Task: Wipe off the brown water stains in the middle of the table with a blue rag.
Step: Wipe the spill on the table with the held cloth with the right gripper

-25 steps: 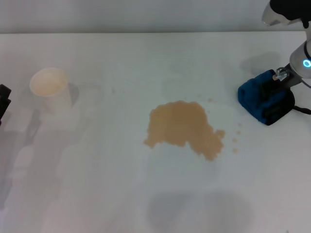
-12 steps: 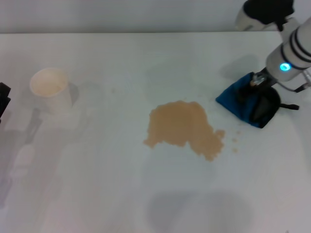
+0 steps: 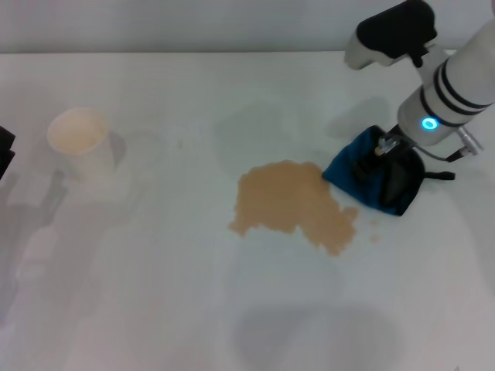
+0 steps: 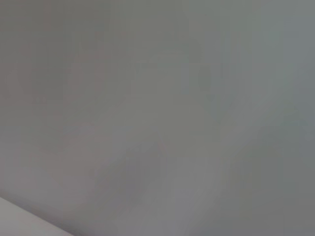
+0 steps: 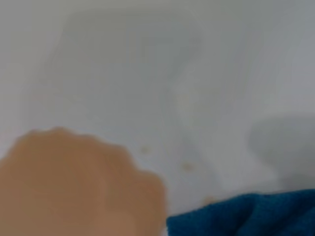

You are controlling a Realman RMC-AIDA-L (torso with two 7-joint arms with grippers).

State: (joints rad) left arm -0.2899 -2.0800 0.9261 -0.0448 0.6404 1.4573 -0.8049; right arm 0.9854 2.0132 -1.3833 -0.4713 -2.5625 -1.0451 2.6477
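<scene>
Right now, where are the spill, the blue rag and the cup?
brown water stains (image 3: 290,202), head view, middle of the blotch.
blue rag (image 3: 357,176), head view, its folded blue side.
paper cup (image 3: 77,135), head view, its beige inside.

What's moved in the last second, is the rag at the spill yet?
The right gripper has dragged the blue rag leftward across the table, from near the right edge to the right rim of the brown water stains; its corner now touches the blotch. The stain's shape looks unchanged, nothing wiped yet. The paper cup and the left gripper at the left edge stayed put.
</scene>
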